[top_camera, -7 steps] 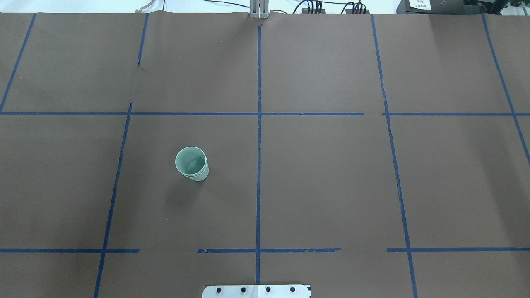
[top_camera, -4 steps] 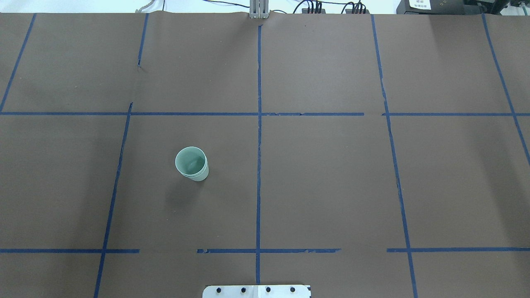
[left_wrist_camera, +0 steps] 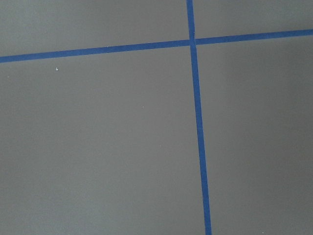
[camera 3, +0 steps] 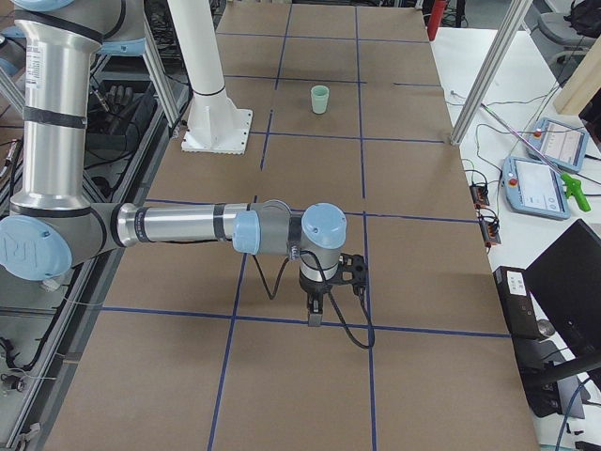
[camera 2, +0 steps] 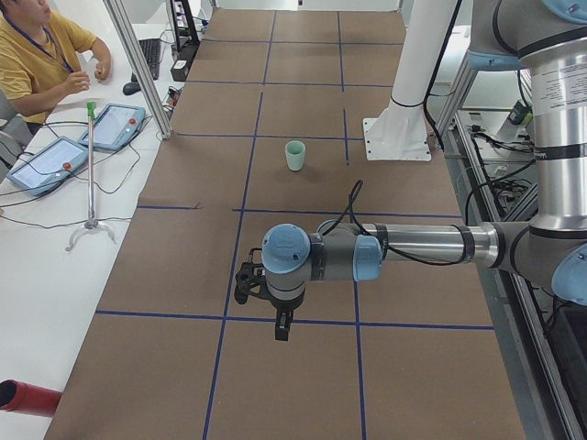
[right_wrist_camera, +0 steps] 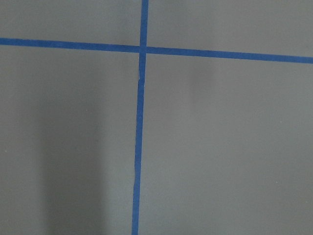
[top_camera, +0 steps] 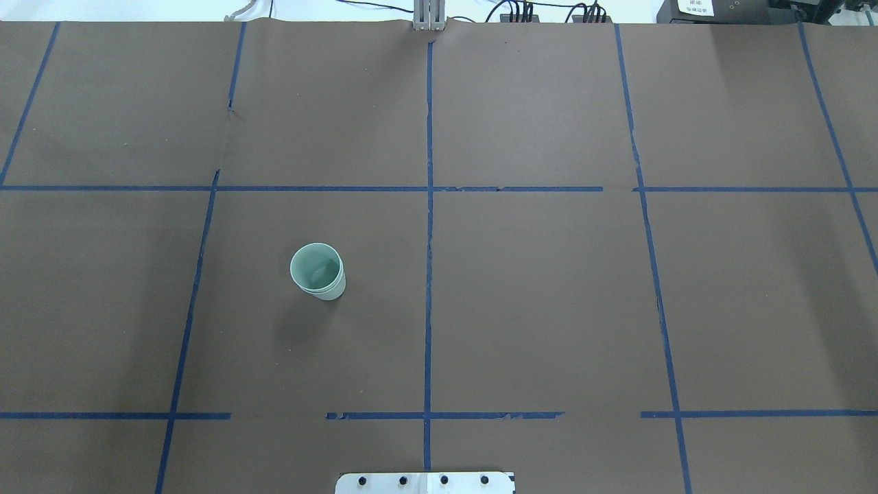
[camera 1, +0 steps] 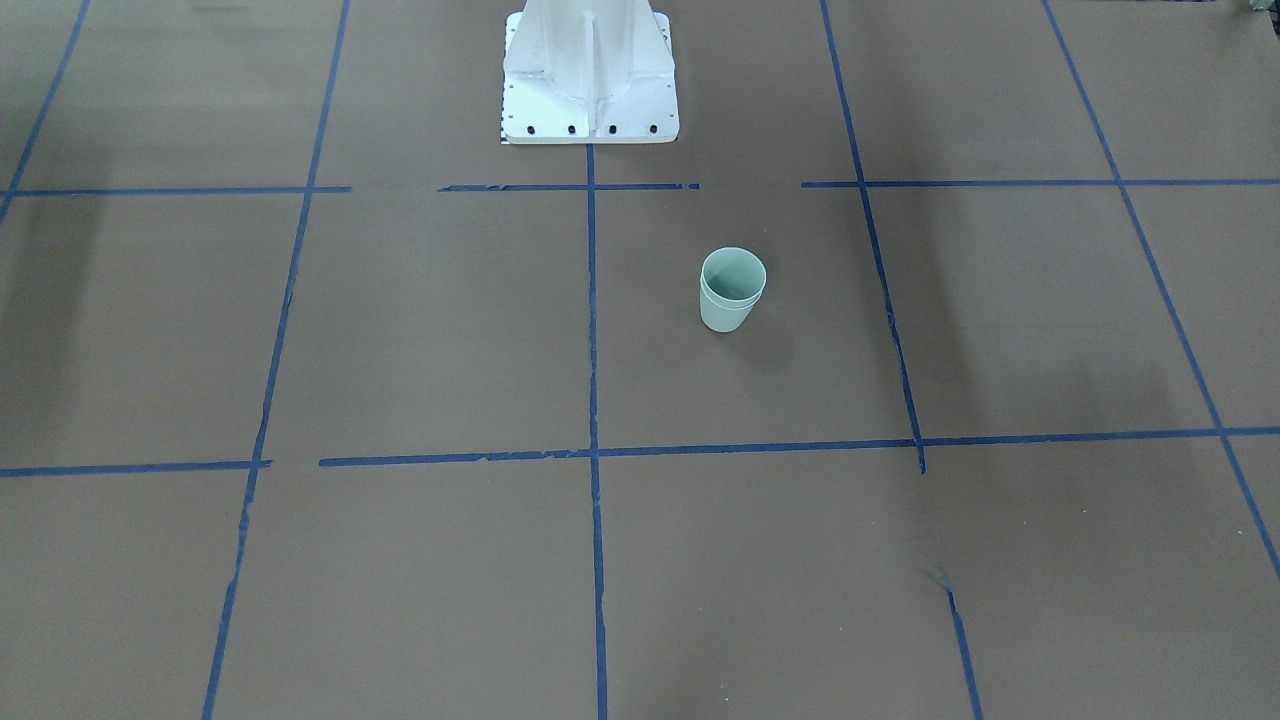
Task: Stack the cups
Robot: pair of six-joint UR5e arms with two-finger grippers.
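Left of the counter's middle, a bit nearer the robot-side edge than the far one, the cups stand upright, one nested in the other; two rims show. Vs. a sec ago nothing has shifted: same spot, no arm over them, so the stacking looks done, imo. Overhead & front views show no arms at all. Side views do: left claw hangs over the counter's left part, right claw over its right part, both well apart from the cups. Released or clenched? Can't tell from there. Wrist cams give only counter surface & blue tape, no fingers.
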